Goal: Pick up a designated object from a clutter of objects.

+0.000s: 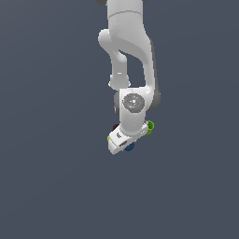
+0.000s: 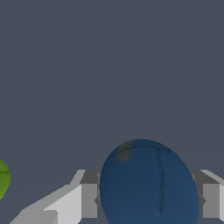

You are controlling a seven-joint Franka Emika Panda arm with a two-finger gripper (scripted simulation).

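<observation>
our gripper (image 2: 148,201) pinches the blue ball (image 2: 148,183) between its fingers (image 2: 87,199); the green cup (image 1: 150,126) is mostly hidden, contents unseen.

Dark blue ball (image 1: 130,147) mostly behind the arm (image 1: 133,112); maroon ball (image 1: 115,126) perhaps a sliver.

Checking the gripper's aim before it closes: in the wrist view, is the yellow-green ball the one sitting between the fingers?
No, the small dark blue ball sits between the gripper fingers; a yellow-green object shows only at the picture's edge.
</observation>
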